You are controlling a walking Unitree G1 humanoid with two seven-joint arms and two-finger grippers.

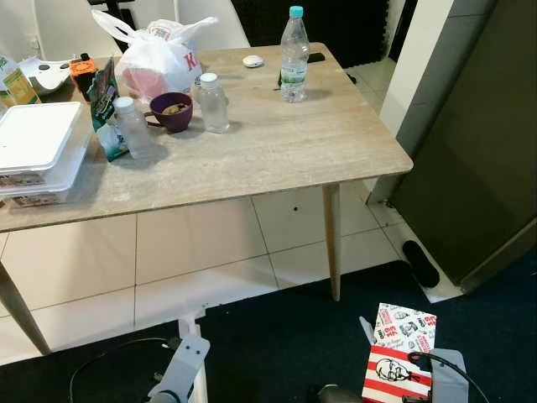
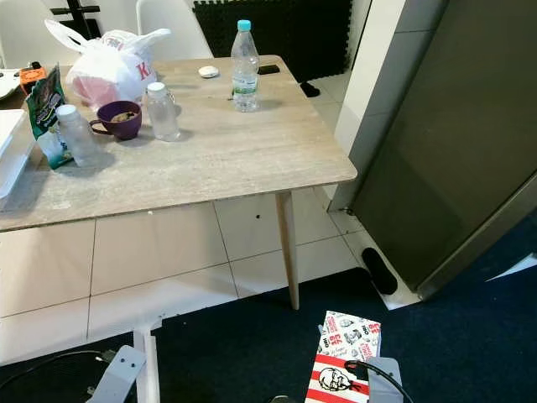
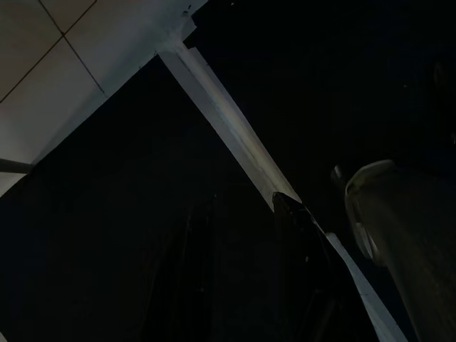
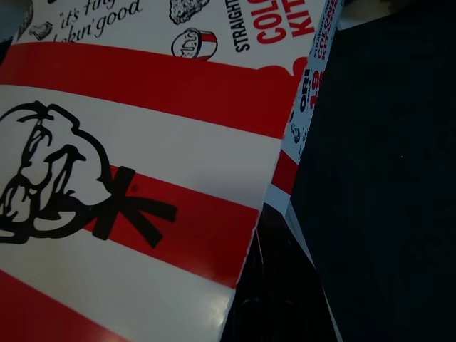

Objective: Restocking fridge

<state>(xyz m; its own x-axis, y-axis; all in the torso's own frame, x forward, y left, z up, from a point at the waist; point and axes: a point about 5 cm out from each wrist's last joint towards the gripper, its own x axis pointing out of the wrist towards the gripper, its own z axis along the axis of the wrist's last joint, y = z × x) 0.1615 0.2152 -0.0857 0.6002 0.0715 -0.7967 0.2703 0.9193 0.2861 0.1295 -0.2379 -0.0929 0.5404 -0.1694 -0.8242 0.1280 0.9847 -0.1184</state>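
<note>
Fridge door, dark grey (image 2: 445,143), stands shut to the right of your light wooden table (image 1: 277,143). Your right gripper (image 1: 401,388) is clenched on the red-and-white striped cardboard food box (image 1: 398,353), low over the dark carpet in front of that table. On the table you see a tall clear water bottle with a teal cap (image 1: 294,57), a purple mug (image 1: 173,112) and a white plastic bag (image 1: 159,59). Whether your left gripper (image 3: 299,235) is released or clenched, you cannot tell.
</note>
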